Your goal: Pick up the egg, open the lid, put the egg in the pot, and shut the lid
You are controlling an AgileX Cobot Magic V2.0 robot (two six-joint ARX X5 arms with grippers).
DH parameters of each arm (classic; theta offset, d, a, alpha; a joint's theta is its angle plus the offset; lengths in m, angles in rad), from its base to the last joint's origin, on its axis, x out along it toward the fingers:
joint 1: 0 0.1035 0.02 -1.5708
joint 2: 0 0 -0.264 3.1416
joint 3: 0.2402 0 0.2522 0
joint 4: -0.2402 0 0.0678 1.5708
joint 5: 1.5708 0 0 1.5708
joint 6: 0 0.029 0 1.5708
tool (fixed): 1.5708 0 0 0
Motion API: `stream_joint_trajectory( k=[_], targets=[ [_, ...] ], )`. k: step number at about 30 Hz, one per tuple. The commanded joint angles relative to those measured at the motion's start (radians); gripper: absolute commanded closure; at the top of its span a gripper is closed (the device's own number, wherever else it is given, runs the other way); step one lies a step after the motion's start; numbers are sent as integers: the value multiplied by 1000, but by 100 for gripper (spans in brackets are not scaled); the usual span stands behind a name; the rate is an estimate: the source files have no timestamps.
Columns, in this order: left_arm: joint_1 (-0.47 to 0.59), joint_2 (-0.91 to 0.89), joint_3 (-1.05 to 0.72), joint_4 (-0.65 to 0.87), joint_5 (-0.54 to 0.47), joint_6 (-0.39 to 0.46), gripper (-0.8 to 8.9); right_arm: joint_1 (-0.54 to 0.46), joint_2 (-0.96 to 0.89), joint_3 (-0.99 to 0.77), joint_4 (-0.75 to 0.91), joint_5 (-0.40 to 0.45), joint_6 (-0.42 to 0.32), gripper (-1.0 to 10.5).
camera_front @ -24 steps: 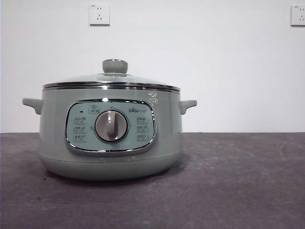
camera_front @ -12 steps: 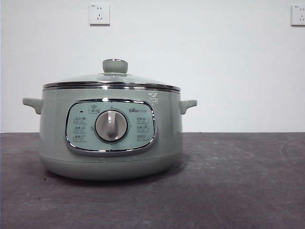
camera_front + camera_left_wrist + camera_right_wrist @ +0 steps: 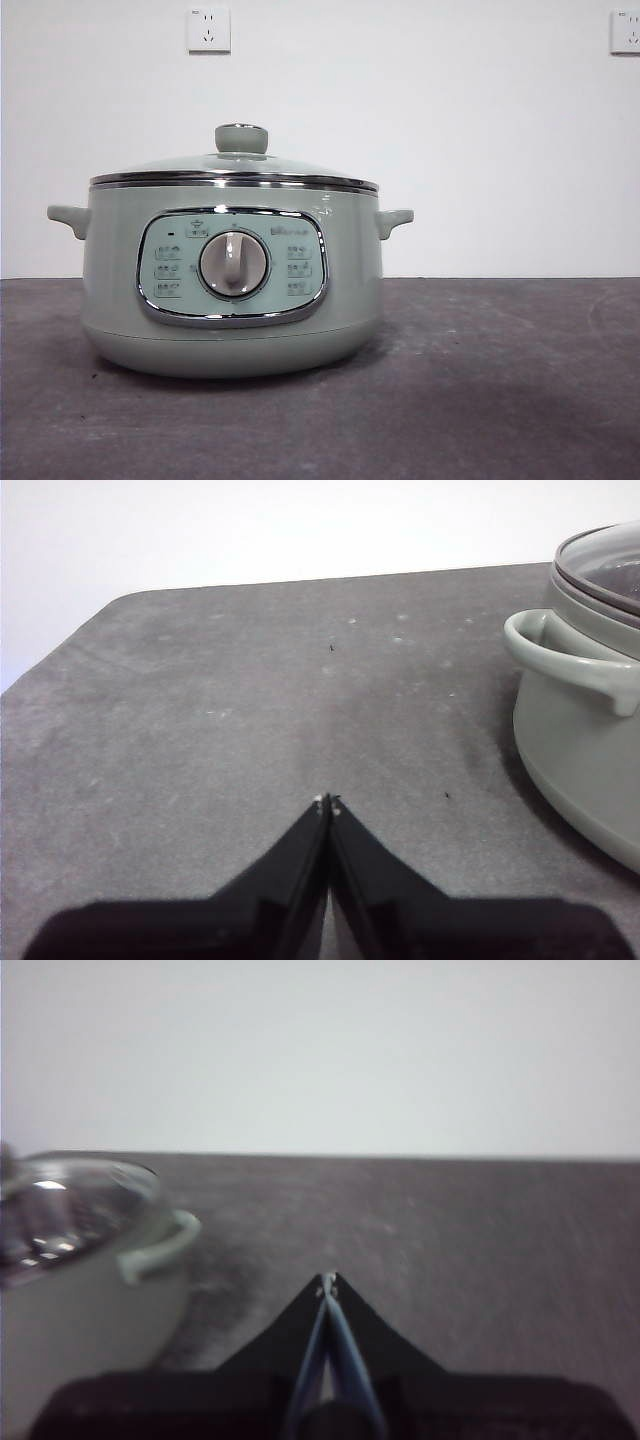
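The pale green pot (image 3: pixel 230 290) stands on the dark table, left of the middle in the front view. The glass lid (image 3: pixel 232 170) with its green knob sits shut on it. The egg is not in view in any frame. My left gripper (image 3: pixel 327 802) is shut and empty above bare table, with the pot (image 3: pixel 585 730) and one handle beside it. My right gripper (image 3: pixel 327 1280) is shut and empty over the table, with the pot and lid (image 3: pixel 70 1205) off to its side. Neither gripper shows in the front view.
A white wall with two sockets (image 3: pixel 208 30) (image 3: pixel 625 32) stands behind the table. The dark grey table (image 3: pixel 480 380) stretches out beside the pot. The table's rounded corner (image 3: pixel 120 605) shows in the left wrist view.
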Motion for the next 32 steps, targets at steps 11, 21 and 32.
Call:
stream_joint_trajectory(
  k=[11, 21, 32],
  targets=[
    [4, -3, -14, 3, -1, -6, 817, 0, -42, -151, -6, 6, 16, 946],
    [4, -3, -14, 3, -1, -6, 817, 0, -42, -151, -40, 6, 27, 946],
    [4, -3, -14, 3, -1, -6, 817, 0, -42, -150, -40, 6, 27, 946]
  ],
)
